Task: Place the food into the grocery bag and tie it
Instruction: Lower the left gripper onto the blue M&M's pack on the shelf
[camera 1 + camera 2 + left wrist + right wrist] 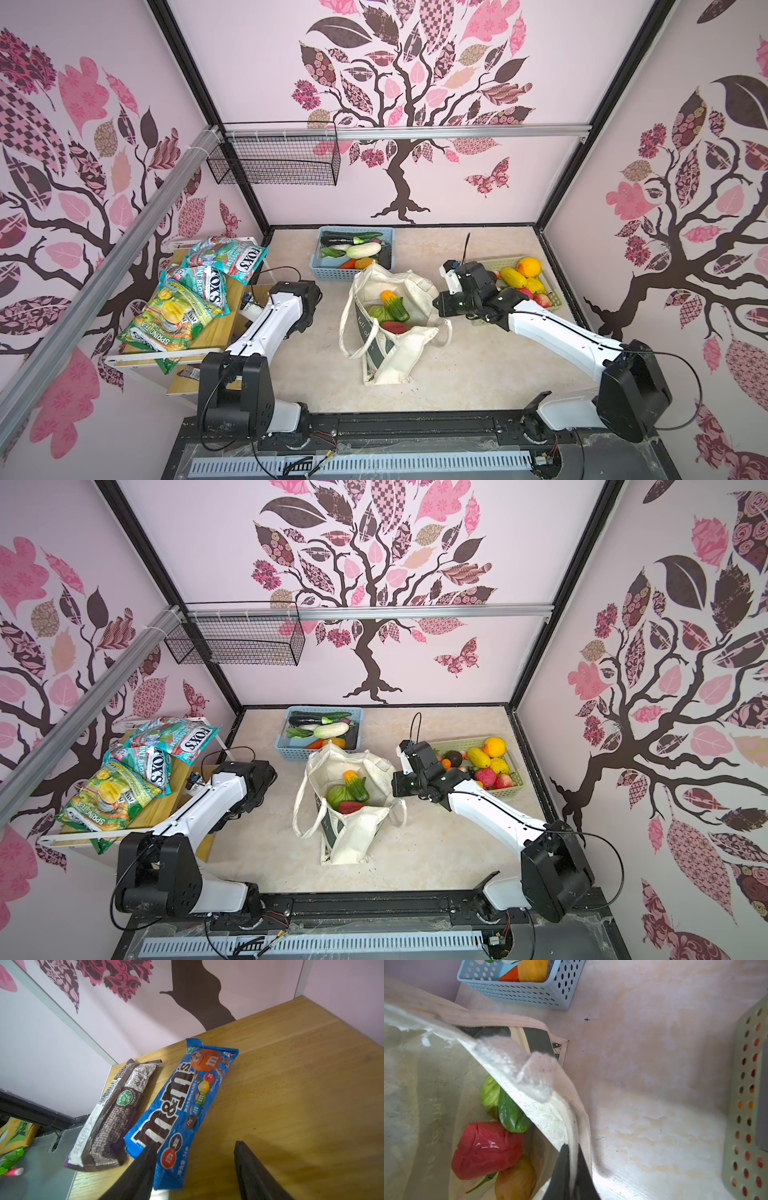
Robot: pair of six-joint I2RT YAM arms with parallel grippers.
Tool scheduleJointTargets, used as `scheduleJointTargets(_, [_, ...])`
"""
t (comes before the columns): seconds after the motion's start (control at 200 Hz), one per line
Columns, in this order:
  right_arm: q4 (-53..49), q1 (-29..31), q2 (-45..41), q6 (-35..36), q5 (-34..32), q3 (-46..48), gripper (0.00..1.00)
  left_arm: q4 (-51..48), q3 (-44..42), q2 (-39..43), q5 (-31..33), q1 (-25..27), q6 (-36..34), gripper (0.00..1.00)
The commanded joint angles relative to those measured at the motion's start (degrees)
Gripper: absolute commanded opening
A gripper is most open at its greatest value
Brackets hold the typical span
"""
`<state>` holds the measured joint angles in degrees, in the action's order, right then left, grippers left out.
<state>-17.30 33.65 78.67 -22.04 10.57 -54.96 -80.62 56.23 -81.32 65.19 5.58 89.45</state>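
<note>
Marble bench [478, 365], grocery bag [399, 353] centre, food [388, 311] inside. Right claw [571, 1152] clamped on bag's rim at its 3 o'clock — mouth held open. Left claw [195, 1144] part-open, empty, over shelf [291, 1084] at 9 o'clock; blue basket [332, 272] at bag's 12 o'clock — probably that free arm's reach.

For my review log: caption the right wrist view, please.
The right gripper pinches the grocery bag's rim; a red pepper and a cucumber lie inside, blue basket nearby.
</note>
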Motion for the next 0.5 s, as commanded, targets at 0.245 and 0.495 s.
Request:
scheduleJointTargets(0.245, [-1.35, 0.80, -2.21, 0.42, 1.74, 1.17, 0.07, 3.22, 0.08, -4.26, -0.84, -2.55, 1.98, 0.62])
scheduleJointTargets(0.495, [-1.34, 0.76, -2.74, 0.51, 1.35, 1.65, 0.07, 16.80, -5.71, 3.05, -6.93, -6.39, -7.98, 0.57])
